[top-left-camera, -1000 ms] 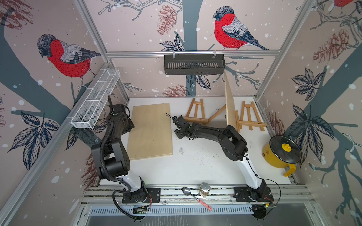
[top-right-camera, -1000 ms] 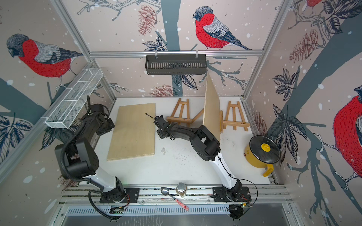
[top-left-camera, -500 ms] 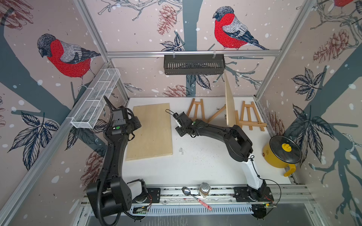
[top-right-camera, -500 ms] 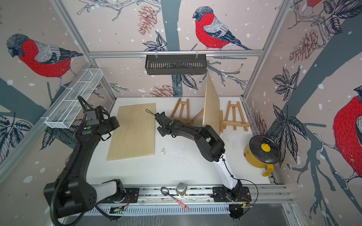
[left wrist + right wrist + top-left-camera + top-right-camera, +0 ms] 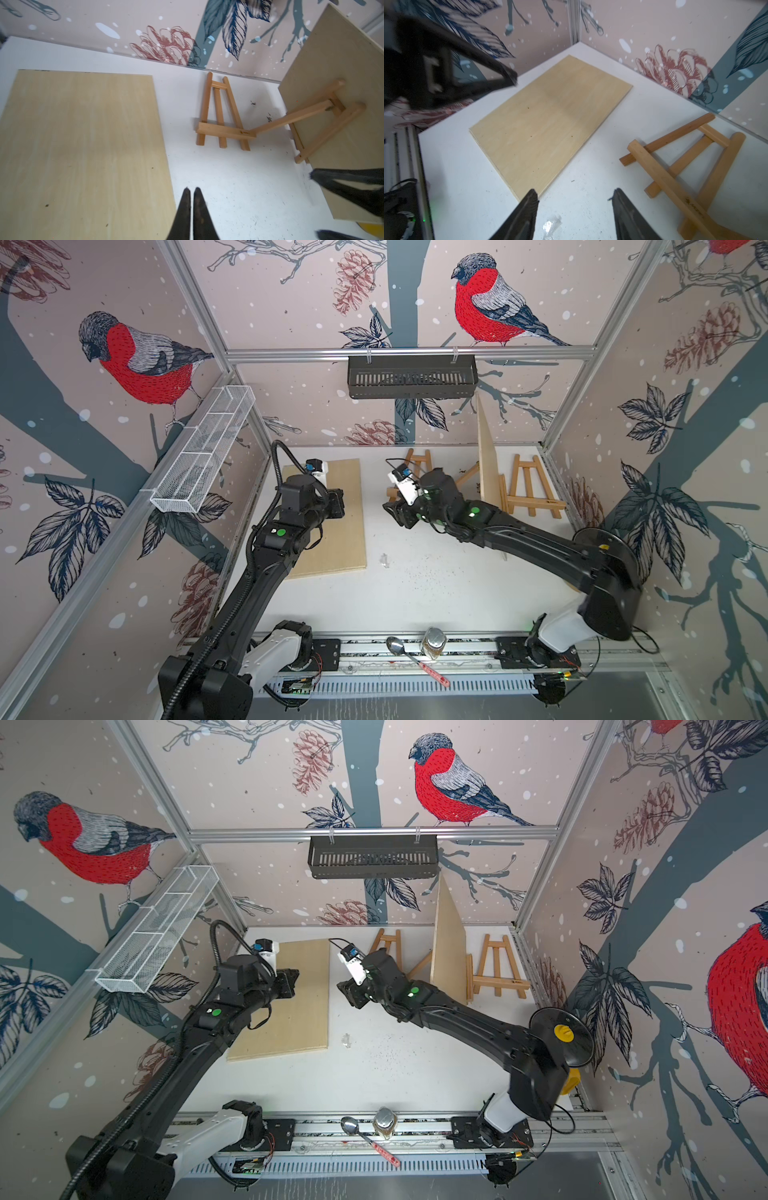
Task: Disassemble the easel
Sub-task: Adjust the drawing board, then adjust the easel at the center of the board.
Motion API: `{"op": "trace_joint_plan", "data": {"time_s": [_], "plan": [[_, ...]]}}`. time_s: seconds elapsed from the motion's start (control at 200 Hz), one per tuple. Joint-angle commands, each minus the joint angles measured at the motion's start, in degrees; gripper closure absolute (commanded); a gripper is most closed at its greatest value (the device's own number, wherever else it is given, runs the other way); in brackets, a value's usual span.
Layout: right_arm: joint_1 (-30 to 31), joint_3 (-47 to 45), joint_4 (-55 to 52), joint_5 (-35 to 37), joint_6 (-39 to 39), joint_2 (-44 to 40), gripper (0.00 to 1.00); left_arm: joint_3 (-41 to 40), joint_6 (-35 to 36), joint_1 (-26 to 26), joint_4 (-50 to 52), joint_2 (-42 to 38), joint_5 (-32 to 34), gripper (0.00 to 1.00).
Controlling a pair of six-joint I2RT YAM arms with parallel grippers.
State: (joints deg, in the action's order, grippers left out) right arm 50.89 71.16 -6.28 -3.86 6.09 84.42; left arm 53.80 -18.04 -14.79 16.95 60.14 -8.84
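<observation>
One pale plywood board (image 5: 347, 539) lies flat near a collapsed wooden easel (image 5: 222, 124); a second upright board (image 5: 449, 952) awaits removal. Left hand (image 5: 192, 191) is pressed together, right hand (image 5: 575, 193) spread; both are empty.

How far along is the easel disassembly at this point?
Done: one board lies flat, one easel lies folded nearby. In hand: nothing; left gripper shut and empty, right gripper open. Left: the second board stands on its propped easel.
</observation>
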Motion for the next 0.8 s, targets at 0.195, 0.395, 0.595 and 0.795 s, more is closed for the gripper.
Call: {"op": "trace_joint_plan", "data": {"time_s": [0.195, 0.395, 0.595, 0.795], "plan": [[-2.37, -12.33, 8.46, 3.36, 2.21, -29.24, 0.36, -0.37, -3.14, -8.86, -12.40, 0.73, 3.23, 0.80], [-11.10, -8.78, -3.02, 17.12, 5.11, -37.74, 0.35, 2.86, -2.51, -9.30, -11.54, 3.61, 1.89, 0.74], [-35.95, -11.53, -8.34, 6.26, 10.15, -33.37, 0.35, 3.04, -1.16, -9.30, -11.82, 6.18, 0.32, 0.71], [-46.00, -18.67, -2.71, -4.54, 13.55, -33.88, 0.37, 3.06, -3.06, -9.47, -13.58, 15.04, -4.91, 0.78]]}}
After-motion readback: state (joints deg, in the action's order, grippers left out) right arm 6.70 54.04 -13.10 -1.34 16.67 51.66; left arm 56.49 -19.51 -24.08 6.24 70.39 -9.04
